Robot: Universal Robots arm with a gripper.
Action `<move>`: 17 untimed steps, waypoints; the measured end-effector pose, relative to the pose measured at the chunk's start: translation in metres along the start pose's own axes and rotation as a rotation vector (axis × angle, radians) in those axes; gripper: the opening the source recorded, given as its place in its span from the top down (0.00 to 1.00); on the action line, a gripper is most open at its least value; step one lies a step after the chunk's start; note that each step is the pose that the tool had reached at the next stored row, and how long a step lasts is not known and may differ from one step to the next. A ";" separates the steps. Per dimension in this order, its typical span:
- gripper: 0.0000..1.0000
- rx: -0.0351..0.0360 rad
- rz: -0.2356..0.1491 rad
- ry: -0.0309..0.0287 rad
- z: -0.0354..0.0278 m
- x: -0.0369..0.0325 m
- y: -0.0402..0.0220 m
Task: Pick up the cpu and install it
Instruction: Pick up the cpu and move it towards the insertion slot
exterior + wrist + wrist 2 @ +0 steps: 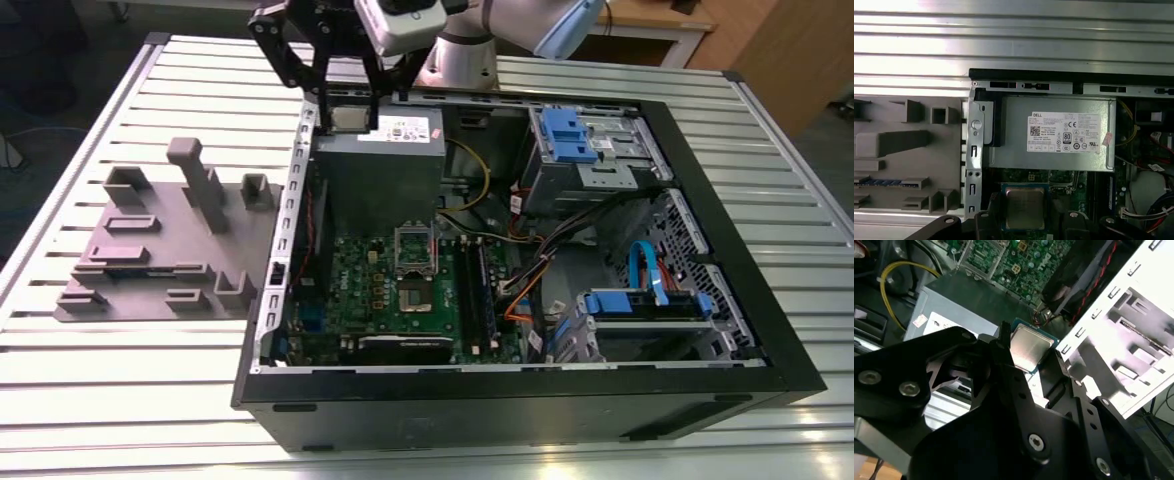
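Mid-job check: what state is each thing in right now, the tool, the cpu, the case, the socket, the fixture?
tool: shut on the cpu.
cpu: held in the air near the power supply, metal top showing, not installed.
computer case: lying on its side, side panel off, inside exposed.
socket: appears empty, dark centre showing.
fixture block: resting on the table beside the case.
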State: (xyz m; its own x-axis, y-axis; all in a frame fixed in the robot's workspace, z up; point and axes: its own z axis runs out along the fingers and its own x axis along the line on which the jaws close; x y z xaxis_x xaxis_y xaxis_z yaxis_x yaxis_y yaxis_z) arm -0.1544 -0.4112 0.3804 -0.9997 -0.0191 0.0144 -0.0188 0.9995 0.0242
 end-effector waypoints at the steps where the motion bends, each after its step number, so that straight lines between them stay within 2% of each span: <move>1: 0.53 0.0000 0.000 0.0000 0.0000 -0.0018 0.0000; 17: 0.53 0.0000 0.000 0.0000 -0.0004 -0.0258 -0.0005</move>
State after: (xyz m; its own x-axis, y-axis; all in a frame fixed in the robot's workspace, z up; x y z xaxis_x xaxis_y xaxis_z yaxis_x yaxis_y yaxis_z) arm -0.1286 -0.4112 0.3804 -0.9997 -0.0192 0.0144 -0.0188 0.9995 0.0242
